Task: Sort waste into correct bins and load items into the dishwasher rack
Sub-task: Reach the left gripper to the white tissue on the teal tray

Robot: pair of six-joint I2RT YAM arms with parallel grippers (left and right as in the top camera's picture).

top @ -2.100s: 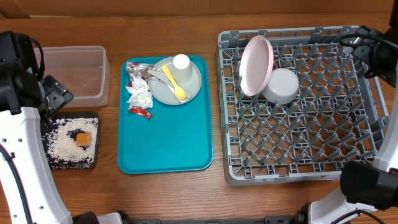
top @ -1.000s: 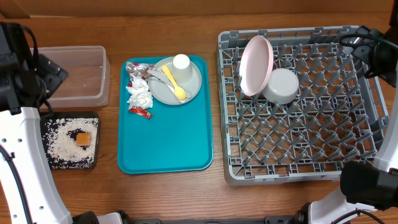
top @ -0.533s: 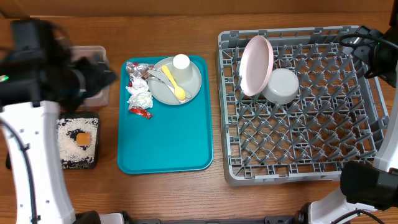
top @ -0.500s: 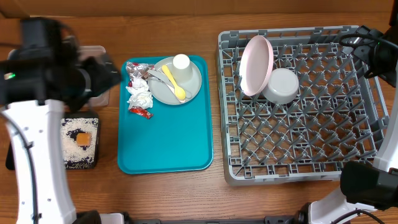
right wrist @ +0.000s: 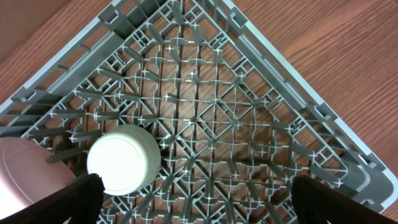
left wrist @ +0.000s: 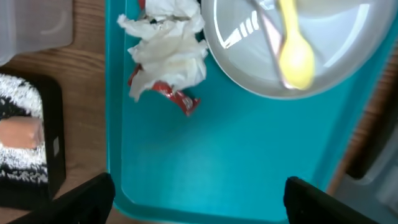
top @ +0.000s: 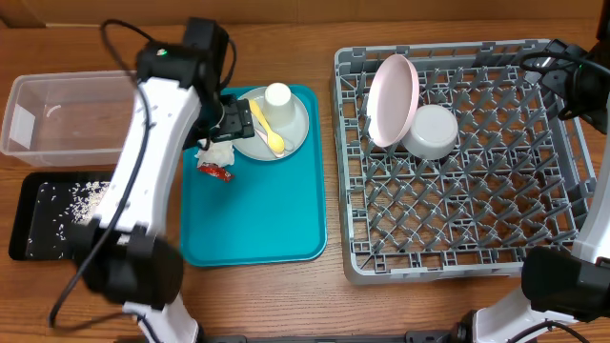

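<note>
Left hand (left wrist: 200, 199) swung over the teal tray (left wrist: 249, 162).

Bowl (top: 431, 131) in rack (top: 457, 255) — right of tray (top: 253, 214)

A brown wooden table (top: 286, 295) carries four things, each sitting flat on the wood. A clear plastic tub (top: 67, 114) lies at ten o'clock near the far left edge, and a shallow black tray (top: 29, 214) sits just below it at about eight o'clock, close to the tub, though whether they touch is unclear. A teal tray (top: 257, 210) lies left of centre towards nine o'clock, and a big grey rack (top: 477, 219) fills the three o'clock side, with a narrow strip of bare wood between them.
</note>
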